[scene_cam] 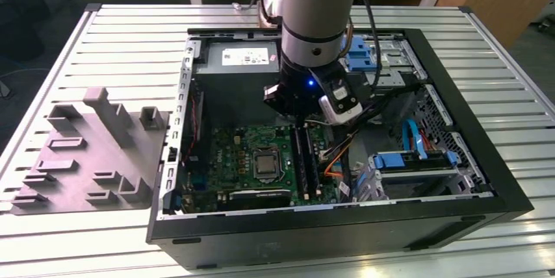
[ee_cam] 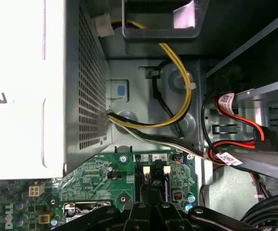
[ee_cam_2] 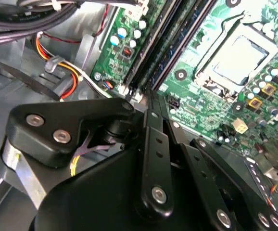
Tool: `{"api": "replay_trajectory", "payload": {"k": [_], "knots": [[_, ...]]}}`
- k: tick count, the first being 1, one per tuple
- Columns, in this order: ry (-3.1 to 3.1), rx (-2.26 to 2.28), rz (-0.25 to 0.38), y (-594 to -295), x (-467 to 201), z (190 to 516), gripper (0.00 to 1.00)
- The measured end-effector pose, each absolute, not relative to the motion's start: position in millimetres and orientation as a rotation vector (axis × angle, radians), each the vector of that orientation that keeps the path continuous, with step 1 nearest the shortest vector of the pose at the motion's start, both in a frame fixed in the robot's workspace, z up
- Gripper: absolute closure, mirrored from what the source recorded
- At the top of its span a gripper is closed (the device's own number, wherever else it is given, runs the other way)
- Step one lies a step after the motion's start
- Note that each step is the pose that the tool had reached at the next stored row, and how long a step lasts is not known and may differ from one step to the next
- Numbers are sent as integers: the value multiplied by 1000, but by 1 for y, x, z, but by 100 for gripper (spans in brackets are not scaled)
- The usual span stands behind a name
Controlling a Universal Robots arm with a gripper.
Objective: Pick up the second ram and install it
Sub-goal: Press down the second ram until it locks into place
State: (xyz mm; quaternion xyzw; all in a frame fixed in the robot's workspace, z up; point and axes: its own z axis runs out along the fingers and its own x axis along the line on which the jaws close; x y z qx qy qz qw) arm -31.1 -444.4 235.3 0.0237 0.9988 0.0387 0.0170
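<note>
Black gripper [scene_cam: 299, 119] is hovering mid-frame w/ the thin dark grey ram stick [scene_cam: 300, 154] under it, probably pressing it into the green motherboard [scene_cam: 260, 161]; can't tell if it's pinching.

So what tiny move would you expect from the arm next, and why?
Probably a short, straight press downward. The gripper hangs right above the long black slots on the green board. The memory stick seems to lie along one of them, but whether it is fully seated I cannot tell.
</note>
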Motion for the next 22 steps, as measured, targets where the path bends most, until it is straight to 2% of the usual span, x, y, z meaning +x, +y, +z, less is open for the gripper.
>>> {"api": "replay_trajectory", "payload": {"k": [16, 22], "knots": [[3105, 74, 114, -473, -31, 235, 90], [3105, 73, 65, -480, -31, 235, 90]]}}
